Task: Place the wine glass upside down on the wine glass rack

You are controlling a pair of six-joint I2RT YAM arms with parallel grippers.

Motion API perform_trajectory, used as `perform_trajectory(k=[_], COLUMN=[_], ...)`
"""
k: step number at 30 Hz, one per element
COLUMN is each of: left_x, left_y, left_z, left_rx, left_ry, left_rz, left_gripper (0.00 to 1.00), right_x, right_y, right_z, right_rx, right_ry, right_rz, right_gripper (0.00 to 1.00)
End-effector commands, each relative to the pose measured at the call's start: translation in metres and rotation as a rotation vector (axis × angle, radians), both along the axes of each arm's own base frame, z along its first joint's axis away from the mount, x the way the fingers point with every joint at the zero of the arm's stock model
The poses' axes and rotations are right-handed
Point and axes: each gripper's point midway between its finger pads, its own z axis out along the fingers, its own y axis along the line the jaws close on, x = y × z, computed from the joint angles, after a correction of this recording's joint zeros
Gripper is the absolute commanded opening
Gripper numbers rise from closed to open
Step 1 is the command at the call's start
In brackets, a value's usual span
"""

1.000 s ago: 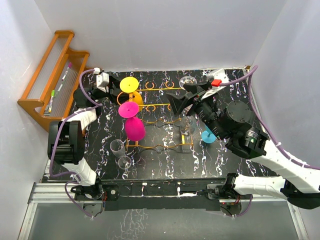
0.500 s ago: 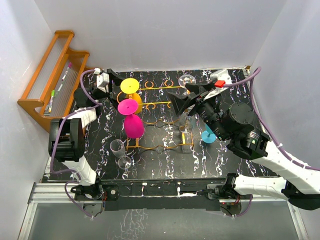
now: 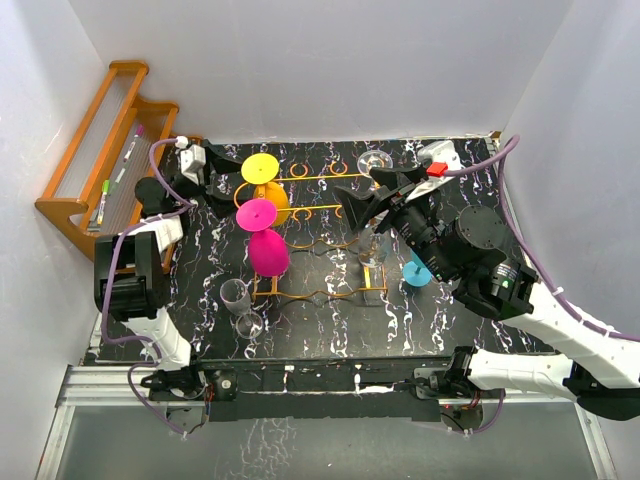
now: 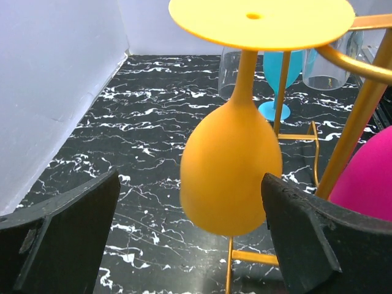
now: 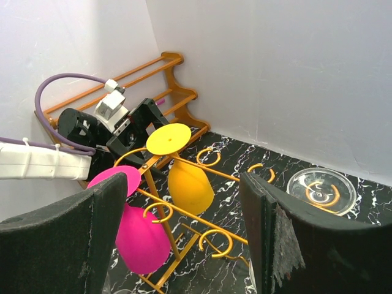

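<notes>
The yellow wine glass (image 3: 265, 180) hangs upside down in a loop at the left end of the gold wire wine glass rack (image 3: 330, 210), its round foot on top. My left gripper (image 3: 218, 160) is open just left of it. In the left wrist view the yellow wine glass bowl (image 4: 231, 171) hangs beyond the gripper (image 4: 190, 184), and neither finger touches it. A pink glass (image 3: 266, 250) hangs upside down beside it. My right gripper (image 3: 362, 205) hovers open and empty over the rack's right part. The right wrist view shows the yellow wine glass (image 5: 188, 182), the rack (image 5: 208, 168) and the gripper (image 5: 184, 202).
A clear glass (image 3: 375, 160) hangs at the rack's far right. A blue glass (image 3: 417, 270) stands on the black marbled table under my right arm. Two clear glasses (image 3: 240, 305) stand front left. An orange wooden rack (image 3: 105, 150) leans on the left wall.
My left gripper opened wide, let go of the yellow glass and drew back to the left. My right gripper stayed in place over the rack.
</notes>
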Motion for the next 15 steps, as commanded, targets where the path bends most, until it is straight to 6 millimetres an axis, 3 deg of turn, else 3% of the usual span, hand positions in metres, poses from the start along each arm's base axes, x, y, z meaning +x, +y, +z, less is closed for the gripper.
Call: perform_trajectory(k=[1, 4, 8, 11, 15], left_x=[-0.011, -0.015, -0.035, -0.054, -0.080], left_y=[0.015, 0.031, 0.052, 0.063, 0.065], left_z=[0.031, 0.039, 0.060, 0.078, 0.103], left_rx=[0.059, 0.083, 0.106, 0.105, 0.109], left_ry=[-0.214, -0.133, -0.043, 0.008, 0.144], left_rz=[0.008, 0.020, 0.060, 0.106, 0.116], left_gripper=[0.97, 0.97, 0.97, 0.97, 0.97], right_x=[-0.002, 0.008, 0.033, 0.044, 0.072], right_y=[-0.010, -0.017, -0.054, -0.097, -0.119], right_z=[0.016, 0.006, -0.015, -0.002, -0.002], right_rx=[0.060, 0.054, 0.013, 0.109, 0.056], right_ry=[-0.029, 0.047, 0.169, 0.163, 0.175], right_rz=[-0.020, -0.097, -0.338, -0.418, -0.466], right_gripper=[0.76, 0.81, 0.85, 0.86, 0.87])
